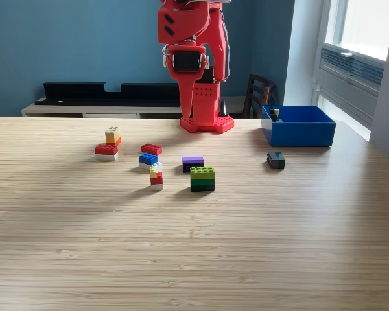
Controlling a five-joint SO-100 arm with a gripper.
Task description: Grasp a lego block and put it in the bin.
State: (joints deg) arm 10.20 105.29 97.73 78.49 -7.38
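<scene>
Several lego blocks lie on the wooden table (194, 259): a red, yellow and white cluster (109, 144), a red brick (151, 149), a blue and white one (148, 159), a small yellow-red-white stack (156, 179), a purple one (193, 162), a green stack (202, 179) and a dark block (275, 159). The blue bin (298, 126) stands at the back on the exterior view's right, with small pieces (274, 115) inside its left corner. The red arm (193, 39) stands folded upright at the table's back, well away from the blocks. Its fingers point down, but whether they are open or closed cannot be made out.
The arm's red base (207, 123) sits at the back centre, left of the bin. Behind the table are a dark chair (258, 96), a low black shelf (110, 92) and a blue wall. A window is at the right.
</scene>
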